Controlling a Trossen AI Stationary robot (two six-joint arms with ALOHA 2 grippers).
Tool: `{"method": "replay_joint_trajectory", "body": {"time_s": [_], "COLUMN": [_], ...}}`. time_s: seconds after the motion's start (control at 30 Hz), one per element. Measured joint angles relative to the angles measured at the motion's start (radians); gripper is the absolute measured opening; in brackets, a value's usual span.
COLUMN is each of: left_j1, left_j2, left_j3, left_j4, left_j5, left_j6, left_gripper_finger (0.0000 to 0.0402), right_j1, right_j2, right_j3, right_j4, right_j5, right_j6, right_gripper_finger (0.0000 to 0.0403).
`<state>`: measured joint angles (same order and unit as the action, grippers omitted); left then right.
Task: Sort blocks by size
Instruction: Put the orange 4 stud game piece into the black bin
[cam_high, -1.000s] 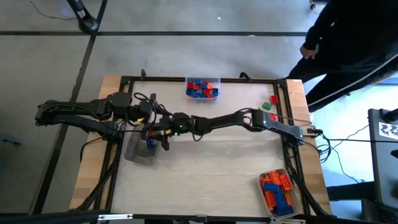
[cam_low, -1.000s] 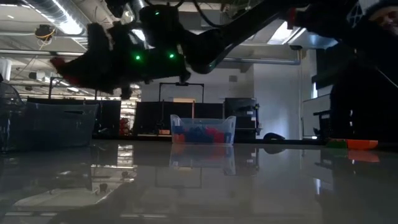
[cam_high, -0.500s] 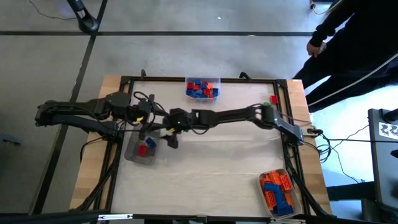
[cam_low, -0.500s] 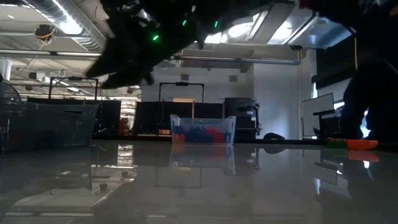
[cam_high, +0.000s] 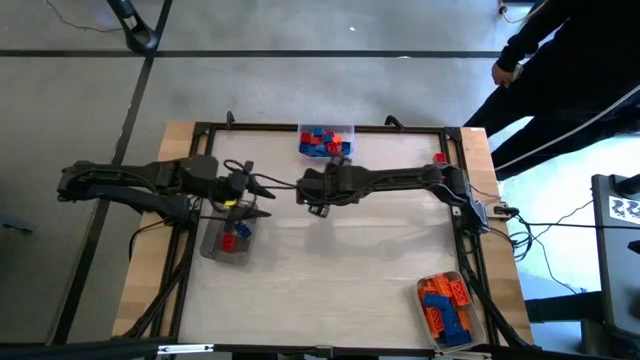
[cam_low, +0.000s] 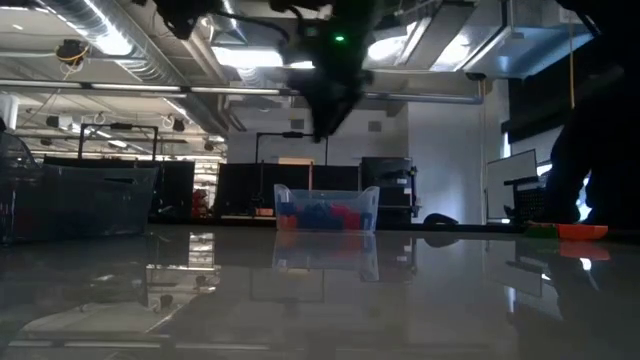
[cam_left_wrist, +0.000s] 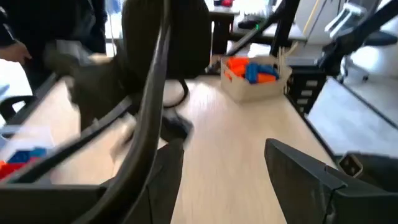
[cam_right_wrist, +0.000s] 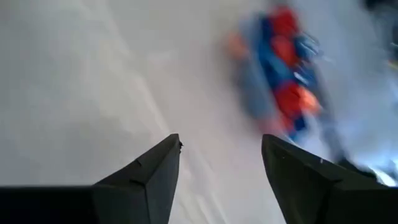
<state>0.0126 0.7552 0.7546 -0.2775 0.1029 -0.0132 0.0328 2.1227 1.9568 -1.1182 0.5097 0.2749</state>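
I had the right pincer (cam_high: 306, 192) mid-table, fingers apart and empty, near the far clear plastic tray (cam_high: 326, 128) of red and blue studded blocks (cam_high: 325, 143). Left pincer (cam_high: 262, 200) gaped empty above the left tray (cam_high: 212, 247) with a red block (cam_high: 229, 241).

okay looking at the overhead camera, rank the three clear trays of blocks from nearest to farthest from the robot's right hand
Seen from above, from the right hand, mid-table:
1. Tray at the table's far edge, holding blue and red blocks, just beyond the hand.
2. Tray on the left side, with a red and a blue block, under the left hand.
3. Tray at the near right corner, full of orange blocks.
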Motion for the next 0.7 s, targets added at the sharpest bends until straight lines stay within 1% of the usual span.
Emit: {"method": "replay_joint_trajectory", "body": {"time_s": [0.07,0.2,0.3,0.47,0.6,0.7], "left_j1": [-0.002,-0.001,0.001,0.003,0.002,-0.007], "left_j2": [0.041,0.136,0.186,0.215,0.216,0.217], "left_j3": [0.0,0.002,0.003,0.005,0.005,0.005], "left_j4": [-0.003,0.015,0.064,0.134,0.143,0.148], "left_j5": [0.0,0.004,-0.004,-0.026,-0.025,-0.01], "left_j6": [0.002,0.029,0.036,0.035,0.052,0.101], "left_gripper_finger": [0.0214,0.0214,0.0214,0.0214,0.0214,0.0214], "right_j1": [0.004,0.007,0.008,0.009,0.009,0.007], "right_j2": [-0.008,-0.026,-0.044,-0.051,-0.051,-0.056], "right_j3": [0.0,-0.002,-0.008,-0.012,-0.012,-0.011], "right_j4": [-0.113,-0.328,-0.356,-0.269,-0.075,0.052], "right_j5": [0.063,0.134,0.143,0.093,0.069,0.056], "right_j6": [0.07,0.189,0.189,0.152,0.09,0.025], "right_gripper_finger": [0.0221,0.0214,0.0212,0.0212,0.0212,0.0211]}}
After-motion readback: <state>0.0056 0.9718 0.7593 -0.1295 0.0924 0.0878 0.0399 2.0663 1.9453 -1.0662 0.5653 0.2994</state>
